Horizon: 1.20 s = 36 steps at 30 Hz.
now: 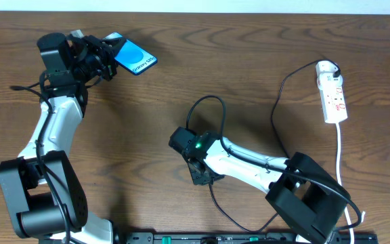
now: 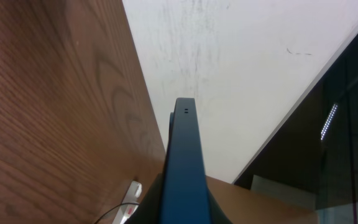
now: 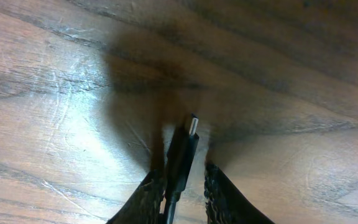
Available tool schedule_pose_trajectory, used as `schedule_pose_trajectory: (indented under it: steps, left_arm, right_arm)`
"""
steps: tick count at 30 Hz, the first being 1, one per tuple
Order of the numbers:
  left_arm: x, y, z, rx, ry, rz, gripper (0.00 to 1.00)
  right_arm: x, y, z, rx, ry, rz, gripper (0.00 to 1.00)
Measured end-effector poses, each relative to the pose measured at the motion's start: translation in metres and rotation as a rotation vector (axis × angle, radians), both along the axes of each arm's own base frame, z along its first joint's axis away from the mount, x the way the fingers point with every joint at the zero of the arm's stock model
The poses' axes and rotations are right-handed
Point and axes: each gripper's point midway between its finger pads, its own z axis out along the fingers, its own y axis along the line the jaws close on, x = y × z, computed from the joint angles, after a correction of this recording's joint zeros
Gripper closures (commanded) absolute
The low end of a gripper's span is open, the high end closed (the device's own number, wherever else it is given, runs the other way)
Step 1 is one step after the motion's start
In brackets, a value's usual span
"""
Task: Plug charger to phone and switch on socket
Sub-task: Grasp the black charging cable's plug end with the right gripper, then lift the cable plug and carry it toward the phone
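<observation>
The phone, blue screen with dark text, is lifted at the far left of the table with my left gripper shut on it. In the left wrist view its dark blue edge runs up between my left gripper's dark fingers. The charger's black cable loops across the middle of the table to my right gripper. Its small plug lies between the fingers of my right gripper, against the left one, with a gap to the right one. The white socket lies at the far right.
The socket's white cord runs down the right side towards the front edge. A thin black cable leaves the socket and curves under the right arm. The socket also shows low in the left wrist view. A white wall stands behind the table.
</observation>
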Motion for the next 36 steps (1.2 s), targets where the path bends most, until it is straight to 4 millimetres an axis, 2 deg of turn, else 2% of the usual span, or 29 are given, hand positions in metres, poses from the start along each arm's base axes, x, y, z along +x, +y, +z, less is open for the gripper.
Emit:
schedule_pose_trajectory:
  steps: [13, 20, 36]
  left_arm:
    - [-0.001, -0.001, 0.0, -0.003, 0.0, -0.007, 0.93]
    - [-0.001, -0.001, 0.0, -0.003, 0.0, -0.007, 0.93]
    - [-0.001, -0.002, 0.001, -0.006, -0.001, -0.015, 0.93]
  right_arm:
    - [0.006, -0.001, 0.0, 0.02, 0.004, -0.025, 0.85]
    - [0.007, 0.0, 0.0, 0.025, 0.0, -0.027, 0.99]
    - [0.014, -0.004, 0.0, 0.025, -0.007, -0.051, 0.99]
